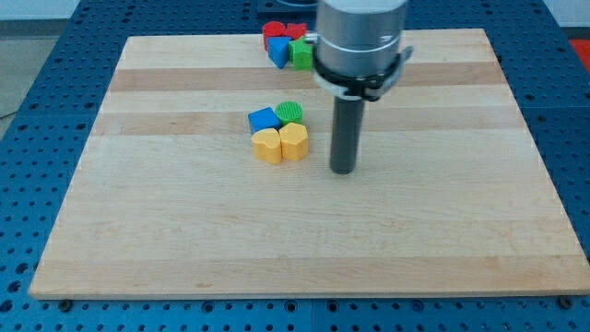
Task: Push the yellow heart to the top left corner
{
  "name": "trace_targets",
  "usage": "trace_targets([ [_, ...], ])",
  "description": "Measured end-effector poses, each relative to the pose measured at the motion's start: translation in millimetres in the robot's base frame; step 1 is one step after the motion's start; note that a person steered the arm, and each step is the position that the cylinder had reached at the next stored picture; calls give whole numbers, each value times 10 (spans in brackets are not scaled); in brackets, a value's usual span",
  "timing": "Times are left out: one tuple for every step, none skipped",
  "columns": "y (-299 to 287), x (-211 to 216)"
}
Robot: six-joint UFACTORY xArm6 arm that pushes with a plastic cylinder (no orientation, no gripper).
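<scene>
Board: wooden board (304, 249) lay nearest the camera along its bottom edge, with all blocks in its upper half.
Tip: my tip (343, 171) rested on the board just right of the central cluster, apart from every block, a little below the cluster's level.
Fingers: none existed; the arm ended in a plain rod, so nothing could open, close or grip.
Yellow pair: two yellow blocks sat touching at the bottom of the cluster; the left one read as the yellow heart, the right yellow block had a blunt, many-sided shape.
Heart place: left of the board's centre, well apart from the top left corner.
Heart pointing: its notch seemed to face the top edge and its point the bottom edge, so its long axis ran roughly top to bottom; this was a judgement from a small shape.
Neighbours: a blue block (264, 118) and a green round block (289, 112) touched the yellow pair on their top-edge side.
Why so placed: the tip stood on the heart's right, probably ready for a leftward push; the neighbours would likely be carried along or block the way.
Top edge group: red block (275, 31), another blue block (279, 52) and a green block (300, 53) huddled together, partly hidden by the arm.
</scene>
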State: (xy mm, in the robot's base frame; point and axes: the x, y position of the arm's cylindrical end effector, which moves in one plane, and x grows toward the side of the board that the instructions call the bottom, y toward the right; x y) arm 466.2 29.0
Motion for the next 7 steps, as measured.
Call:
trace_targets([
  [-600,-10],
  [-1086,-62],
  [-1269,-108],
  [-823,-56],
  [-604,-51],
  [-736,-169],
  [-1394,-209],
])
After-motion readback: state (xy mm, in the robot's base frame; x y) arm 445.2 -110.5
